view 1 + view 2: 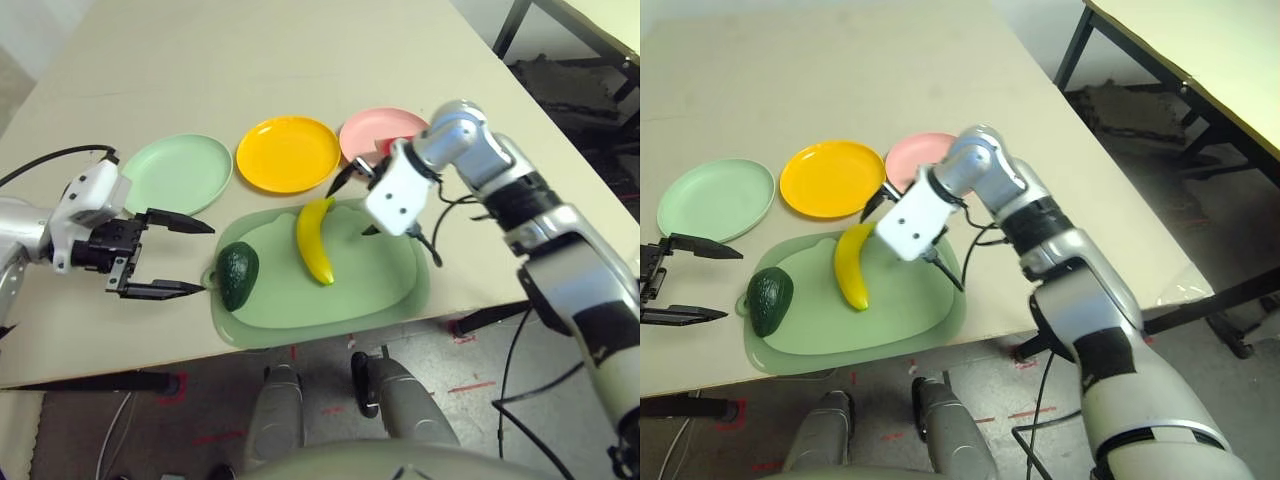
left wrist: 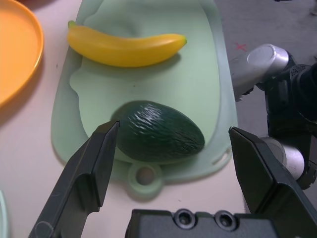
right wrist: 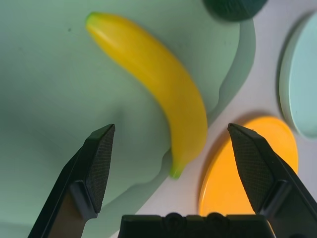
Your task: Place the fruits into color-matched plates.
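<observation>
A dark green avocado (image 1: pixel 238 274) and a yellow banana (image 1: pixel 316 240) lie on a pale green cutting mat (image 1: pixel 380 285). Behind the mat stand three plates: mint green (image 1: pixel 177 172), yellow (image 1: pixel 288 153) and pink (image 1: pixel 372 128). My left gripper (image 1: pixel 185 257) is open just left of the avocado (image 2: pixel 158 131), one finger to each side, not touching it. My right gripper (image 1: pixel 352 205) hovers open over the banana's (image 3: pixel 153 69) far end and partly covers the pink plate. A small red patch (image 1: pixel 385 150) shows behind that wrist. The watermelon itself is hidden.
The mat lies close to the table's front edge (image 1: pixel 120 365). Bare tabletop stretches beyond the plates. A black cable (image 1: pixel 435 245) hangs from my right wrist over the mat's right side. Another table's dark legs (image 1: pixel 1200 150) stand on the floor to the right.
</observation>
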{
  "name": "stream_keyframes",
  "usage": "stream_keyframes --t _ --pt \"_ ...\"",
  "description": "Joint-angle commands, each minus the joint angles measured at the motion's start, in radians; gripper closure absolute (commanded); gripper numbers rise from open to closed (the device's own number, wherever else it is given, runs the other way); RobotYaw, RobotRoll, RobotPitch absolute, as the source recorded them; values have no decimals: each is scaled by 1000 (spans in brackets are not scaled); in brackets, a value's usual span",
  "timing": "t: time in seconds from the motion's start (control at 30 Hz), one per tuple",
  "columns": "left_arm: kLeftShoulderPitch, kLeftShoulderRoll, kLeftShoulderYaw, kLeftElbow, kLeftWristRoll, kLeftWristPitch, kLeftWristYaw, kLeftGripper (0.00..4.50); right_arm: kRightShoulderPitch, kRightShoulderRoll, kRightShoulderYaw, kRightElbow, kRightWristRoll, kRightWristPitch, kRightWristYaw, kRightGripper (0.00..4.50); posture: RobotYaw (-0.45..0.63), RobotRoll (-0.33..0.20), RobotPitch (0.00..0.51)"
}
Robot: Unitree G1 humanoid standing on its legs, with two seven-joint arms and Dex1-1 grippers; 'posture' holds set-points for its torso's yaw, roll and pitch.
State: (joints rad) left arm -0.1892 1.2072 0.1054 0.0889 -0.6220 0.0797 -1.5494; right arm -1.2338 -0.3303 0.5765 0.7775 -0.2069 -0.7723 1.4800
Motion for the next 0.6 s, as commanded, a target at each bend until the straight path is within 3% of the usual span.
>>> stream_keyframes --t 0.03,0.23,0.47,0.6 --pt "7 -16 22 -32 20 25 1 0 -35 58 32 77 -52 -40 -43 36 123 0 212" --pt "-9 -37 18 -39 44 39 -6 0 -92 147 69 272 -204 -64 -218 36 119 0 213" --pt "-50 -76 14 -45 66 40 -2 0 -119 172 144 406 -373 -89 -385 36 133 0 217" --pt "-50 -89 26 -61 67 43 5 0 -116 170 164 431 -411 -106 -417 36 144 0 218"
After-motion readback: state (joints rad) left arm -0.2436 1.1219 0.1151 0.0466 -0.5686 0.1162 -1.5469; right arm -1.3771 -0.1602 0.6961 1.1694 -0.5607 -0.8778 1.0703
